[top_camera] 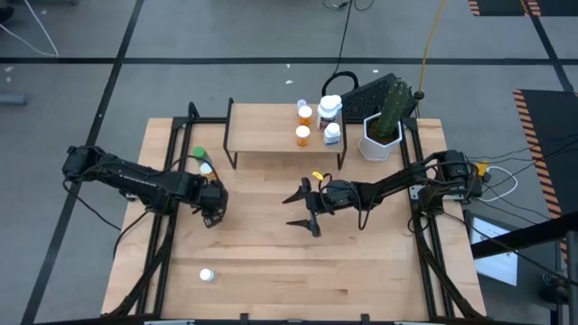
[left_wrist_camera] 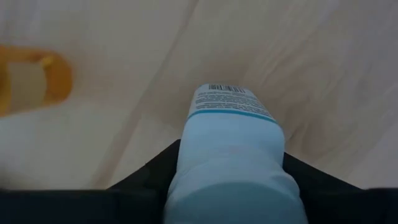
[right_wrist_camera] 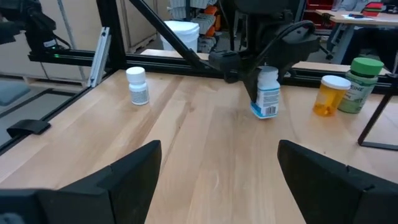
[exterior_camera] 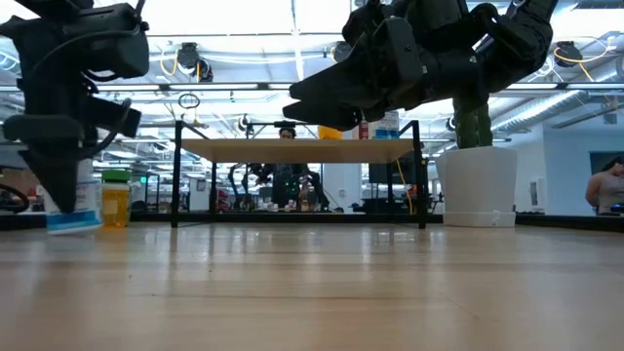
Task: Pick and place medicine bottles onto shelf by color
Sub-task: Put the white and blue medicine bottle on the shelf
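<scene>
White bottle [left_wrist_camera: 231, 155] clamped in left claw [top_camera: 213, 206].

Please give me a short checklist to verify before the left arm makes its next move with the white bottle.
1. Left claw closed on the white bottle: ok.
2. Bottle upright in the grip: ok.
3. Bottle lifted free of the tabletop: cannot tell.
4. Free space on the shelf: ok, its left part is bare.
5. Right claw out of the way: ok, open over mid-table, apart from the left arm.
6. Orange bottle and green bottle beside the grip undisturbed: ok, both standing.
</scene>
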